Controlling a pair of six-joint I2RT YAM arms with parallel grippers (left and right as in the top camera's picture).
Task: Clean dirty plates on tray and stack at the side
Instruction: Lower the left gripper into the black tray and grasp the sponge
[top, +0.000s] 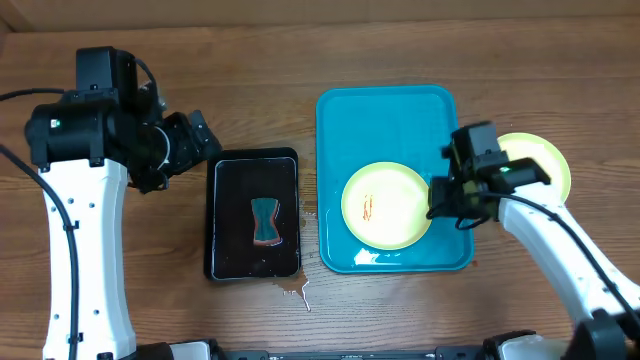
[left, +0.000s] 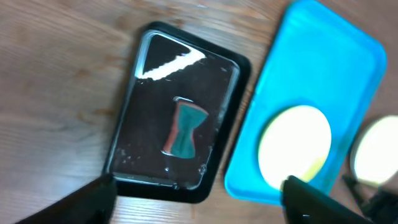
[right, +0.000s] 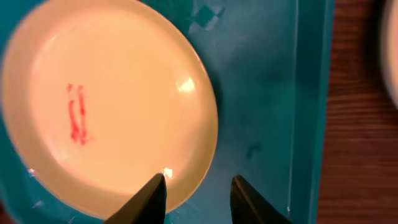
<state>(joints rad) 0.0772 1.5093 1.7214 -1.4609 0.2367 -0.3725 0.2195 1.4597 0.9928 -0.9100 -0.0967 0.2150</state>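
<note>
**A:** What has the right gripper (right: 198, 180) got hold of?

**B:** Nothing that I can see. Its jaws stand partly apart, low over the turquoise tray (right: 267, 81), and only a plate's edge and bare tray floor show in the gap. One fingertip sits over the rim of the dirty plate (right: 112, 106). The other is just clear of it.

**A:** So where is that plate?

**B:** It lies flat in the tray, ahead of the gripper and off to one side. The red smear (right: 77, 115) faces up on the part farthest from the fingers.

**A:** Why sit at the edge?

**B:** My guess is that the rim is the only part two fingers can pinch on a flat plate. It could be lining up to steady the plate for wiping or to lift it out, and I can't tell which.

**A:** Any other plates?

**B:** A second plate (top: 545, 160) rests on the bench (top: 250, 60) on the gripper's other side, past the tray's rim. The arm partly hides it. It is probably the start of the stack.

**A:** And the left gripper (left: 199, 183)?

**B:** It is spread wide and empty, raised above the bench. Below and ahead of it is the black tray (top: 213, 220), with the sponge (top: 266, 221) lying in the middle. That looks like a sensible place to go for the sponge, since the smear is not yet wiped.
</note>
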